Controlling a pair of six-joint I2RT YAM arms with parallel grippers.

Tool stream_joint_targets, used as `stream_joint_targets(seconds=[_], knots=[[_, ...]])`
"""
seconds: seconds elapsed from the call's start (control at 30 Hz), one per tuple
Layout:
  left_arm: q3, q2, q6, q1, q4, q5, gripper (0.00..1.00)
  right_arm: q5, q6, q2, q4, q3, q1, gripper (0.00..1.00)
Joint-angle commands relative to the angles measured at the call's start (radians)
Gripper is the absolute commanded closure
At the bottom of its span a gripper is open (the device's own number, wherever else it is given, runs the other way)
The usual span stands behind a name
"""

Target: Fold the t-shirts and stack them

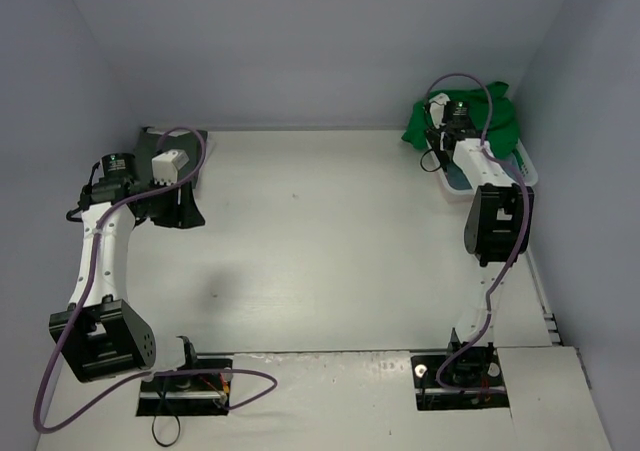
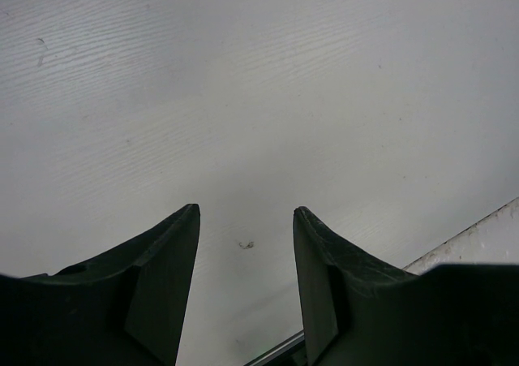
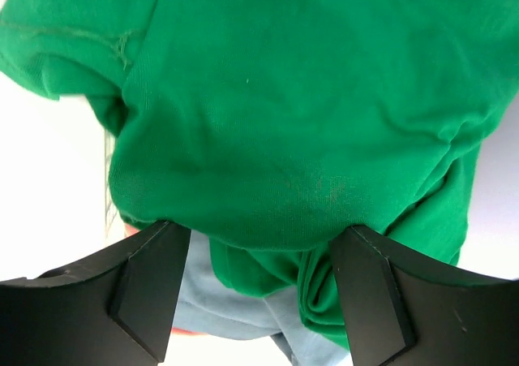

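Observation:
A bright green t-shirt (image 1: 495,121) (image 3: 284,98) lies bunched on top of the white basket (image 1: 527,167) at the back right. A light blue t-shirt (image 3: 235,317) (image 1: 462,179) shows under it. My right gripper (image 1: 450,113) (image 3: 263,228) is down on the green cloth. Its jaws stand wide apart, open, with a fold of green bulging between the fingertips. A dark grey-olive t-shirt (image 1: 195,151) lies at the back left. My left gripper (image 1: 185,189) (image 2: 246,210) hovers by it, open, with only bare table between its fingers.
Grey walls close in the table (image 1: 330,241) at the back and on both sides. The basket stands against the right wall. Both arm bases sit at the near edge on dark mounts.

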Motion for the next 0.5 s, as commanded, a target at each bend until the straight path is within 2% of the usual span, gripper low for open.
stream_joint_targets(seconds=[0.0,0.27,0.47], knots=[[0.018,-0.002,0.010,-0.004,0.036,0.020,0.55,0.034,0.007,-0.017,0.059,0.060,0.007,0.36],[0.020,-0.010,0.006,-0.004,0.034,0.017,0.56,0.080,-0.001,-0.089,0.091,0.025,0.007,0.35],[0.018,-0.007,0.004,-0.004,0.031,0.020,0.56,0.109,-0.033,-0.074,0.143,0.024,0.007,0.35]])
